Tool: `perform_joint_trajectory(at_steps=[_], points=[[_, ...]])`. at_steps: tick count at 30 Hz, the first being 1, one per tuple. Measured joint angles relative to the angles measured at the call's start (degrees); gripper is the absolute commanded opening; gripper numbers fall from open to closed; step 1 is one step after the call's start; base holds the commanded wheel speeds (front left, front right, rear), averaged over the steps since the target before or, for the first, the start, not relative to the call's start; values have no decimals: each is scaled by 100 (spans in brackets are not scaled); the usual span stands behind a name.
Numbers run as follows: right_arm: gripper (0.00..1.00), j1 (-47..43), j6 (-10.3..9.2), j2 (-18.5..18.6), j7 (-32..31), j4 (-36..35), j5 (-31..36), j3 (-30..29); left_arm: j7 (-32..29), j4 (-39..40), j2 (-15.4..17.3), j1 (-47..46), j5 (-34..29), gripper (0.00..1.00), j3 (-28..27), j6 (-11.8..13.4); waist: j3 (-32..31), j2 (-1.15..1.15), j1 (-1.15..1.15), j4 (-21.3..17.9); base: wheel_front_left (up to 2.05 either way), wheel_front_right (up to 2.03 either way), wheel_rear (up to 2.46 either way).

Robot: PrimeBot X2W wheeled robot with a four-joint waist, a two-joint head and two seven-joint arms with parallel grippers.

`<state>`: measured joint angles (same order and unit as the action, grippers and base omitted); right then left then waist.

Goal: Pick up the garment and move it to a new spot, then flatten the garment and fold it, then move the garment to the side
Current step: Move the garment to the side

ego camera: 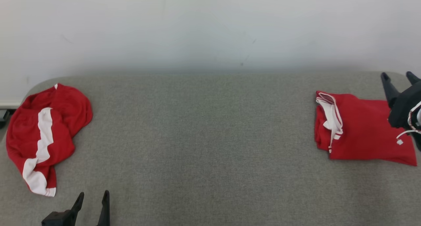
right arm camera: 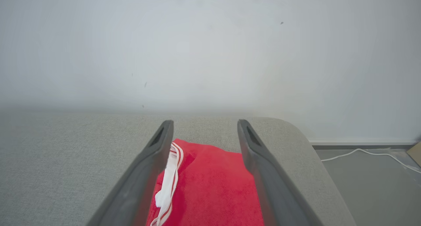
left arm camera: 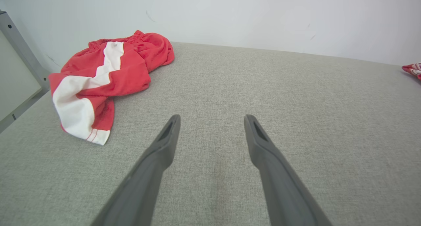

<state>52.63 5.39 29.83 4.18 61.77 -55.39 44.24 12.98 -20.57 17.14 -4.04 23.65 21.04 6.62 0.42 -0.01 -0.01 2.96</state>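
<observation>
**Reader:** Reading from the left, what lies first on the surface?

**Robot:** Far left: a crumpled red garment [ego camera: 46, 137] with a broad white stripe. It is heaped near the rounded corner of the grey padded table [ego camera: 210, 147]. In my left wrist view the heap lies ahead and to the left of my fingers [left arm camera: 164, 143], well apart from them.

**Reader:** And the arm beside it?

**Robot:** Lower left: my left gripper [ego camera: 93, 193]. Its two dark fingers are spread wide with nothing between them, and they point across plain grey cloth.

**Reader:** The middle of the figure?

**Robot:** Centre: the table runs back to a pale wall [ego camera: 210, 28].

**Reader:** Where is the piece you were asked to handle?

**Robot:** Right: the folded red garment [ego camera: 361, 134]. It lies as a flat rectangle near the table's right end, with its white-trimmed edge turned toward the centre.

**Reader:** Do you have hold of it?

**Robot:** No. Far right: my right gripper [ego camera: 398, 76] stands over the garment's outer end with its jaws fully apart, gripping nothing. In my right wrist view the red cloth [right arm camera: 213, 186] shows between and beneath my two fingers, whose tips reach past its far edge. From this angle I cannot tell whether either finger touches the fabric. Beyond the table's rounded end, a white cable [right arm camera: 361, 152] trails over the floor.
</observation>
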Motion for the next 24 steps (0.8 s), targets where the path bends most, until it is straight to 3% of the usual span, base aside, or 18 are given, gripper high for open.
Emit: perform_joint_trajectory(at_steps=[6, 10, 20, 22, 24], points=[[100, -657, 11, 60, 998, -571, 3, -97, 24, 272, 23, 236, -7, 100, -144, 44, -315, 0, 0, -196, 0, 0, 0], [100, -1017, -45, 87, 1047, -901, 4, -136, 25, 303, 25, 405, -8, 100, -271, 44, -431, 0, 0, -254, 0, 0, 0], [100, -2299, -586, 83, 1045, -2348, 201, -209, 69, 567, 37, 738, -1, 100, -645, 48, -643, 0, 0, -370, 0, 0, 0], [100, -2551, -750, 86, 1045, -2659, 265, -310, 70, 599, -35, 791, -1, 100, -780, 49, -653, 0, 1, -382, 0, 0, 0], [100, -2902, -1044, 154, 1045, -3119, 403, -499, 74, 676, -119, 846, -54, 100, -867, 49, -670, 0, 1, -381, 0, 0, 0]])
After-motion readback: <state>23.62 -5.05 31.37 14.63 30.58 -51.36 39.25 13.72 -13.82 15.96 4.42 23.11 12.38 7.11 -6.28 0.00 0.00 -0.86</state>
